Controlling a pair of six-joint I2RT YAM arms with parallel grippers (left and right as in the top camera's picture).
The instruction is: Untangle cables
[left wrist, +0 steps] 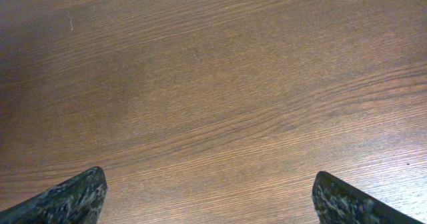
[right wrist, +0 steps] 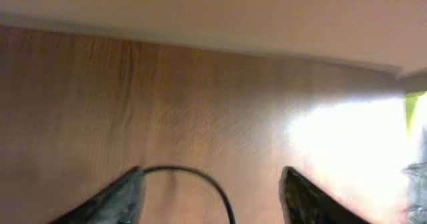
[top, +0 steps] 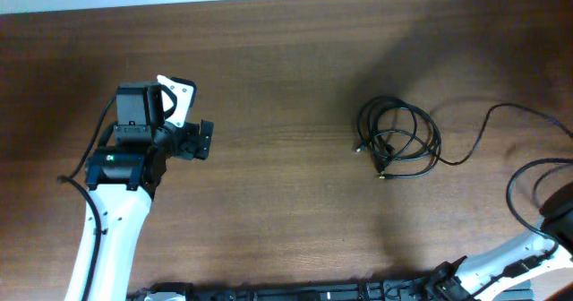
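Two dark speckled fingers of the left gripper fill the lower corners of the left wrist view. They are spread far apart and released, grasping nothing, with the brown wood grain of the table showing between them.

From overhead, the left arm comes up from the near edge on the left side of the table. Its white link leans toward a black wrist hanging over bare wood, well apart from the cables.

The right arm enters at the near right corner, lying low, and is mostly cut off by the frame edge. In the right wrist view, the right gripper has its fingers apart and is also released. A thin black cord starts beside the tip of the finger on the picture's left, arcs across the gap and drops out of the bottom of the frame. It is not pinched.

The cables lie on the table to the right of centre, as a bunch of loose overlapping black loops. Small plug ends show at the bunch's lower left. One strand leaves the bunch on its right, climbs and runs off the right edge. Another black loop lies near the right arm.
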